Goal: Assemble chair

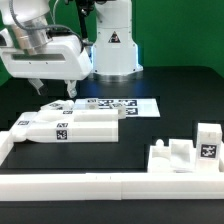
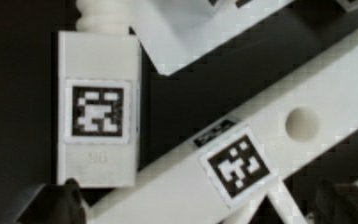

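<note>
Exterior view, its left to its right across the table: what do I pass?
From its left: long tagged chair bars → marker board → blocky chair parts with an upright tagged block. The front rail spans the whole width, so it is left out.

On the tabletop we find the marker board behind a long slab. A bar lies just beside that slab, under the hand, which hangs at the exterior view's left. Toward the exterior view's right, more parts sit just behind the front rail, well apart from the slab.
</note>
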`<state>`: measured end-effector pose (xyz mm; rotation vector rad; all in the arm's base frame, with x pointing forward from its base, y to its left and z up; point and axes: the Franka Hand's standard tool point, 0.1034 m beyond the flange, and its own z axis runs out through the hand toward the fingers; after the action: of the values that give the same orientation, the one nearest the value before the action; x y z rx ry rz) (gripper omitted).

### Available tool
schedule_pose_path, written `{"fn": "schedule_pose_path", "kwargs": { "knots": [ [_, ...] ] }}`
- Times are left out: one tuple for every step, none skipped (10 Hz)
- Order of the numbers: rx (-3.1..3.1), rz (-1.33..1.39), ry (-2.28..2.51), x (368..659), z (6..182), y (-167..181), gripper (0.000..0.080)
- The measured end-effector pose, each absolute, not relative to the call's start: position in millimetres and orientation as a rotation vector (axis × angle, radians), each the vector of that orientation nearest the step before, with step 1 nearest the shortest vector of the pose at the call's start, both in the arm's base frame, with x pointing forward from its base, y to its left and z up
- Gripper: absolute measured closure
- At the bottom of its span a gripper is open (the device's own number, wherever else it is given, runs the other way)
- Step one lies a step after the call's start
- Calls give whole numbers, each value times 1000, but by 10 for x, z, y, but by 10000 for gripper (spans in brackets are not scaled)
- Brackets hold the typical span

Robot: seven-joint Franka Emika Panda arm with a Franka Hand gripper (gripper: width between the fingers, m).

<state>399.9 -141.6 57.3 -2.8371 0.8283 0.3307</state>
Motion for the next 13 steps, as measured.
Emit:
{"fn": "schedule_pose_path", "kwargs": {
  "knots": [
    [-2831, 340, 853, 3993, 561, -1413, 151],
    [-2826, 345, 881, 3992, 553, -1406, 151],
    [-2823, 343, 896, 3997, 551, -1404, 151],
    [-2822, 344, 905, 3997, 548, -1403, 151],
    [-2822, 344, 904, 3995, 547, -1404, 151],
    [-2822, 345, 904, 3994, 547, -1403, 151],
    [-2822, 345, 904, 3992, 546, -1403, 151],
    [-2821, 352, 903, 3968, 523, -1414, 151],
    [-2818, 385, 899, 3880, 465, -1460, 151],
    [-2817, 406, 875, 3770, 425, -1542, 151],
    [-2815, 417, 867, 3663, 396, -1620, 151],
    [-2815, 424, 865, 3591, 368, -1664, 151],
    [-2818, 431, 869, 3565, 342, -1668, 151]
  ]
}}
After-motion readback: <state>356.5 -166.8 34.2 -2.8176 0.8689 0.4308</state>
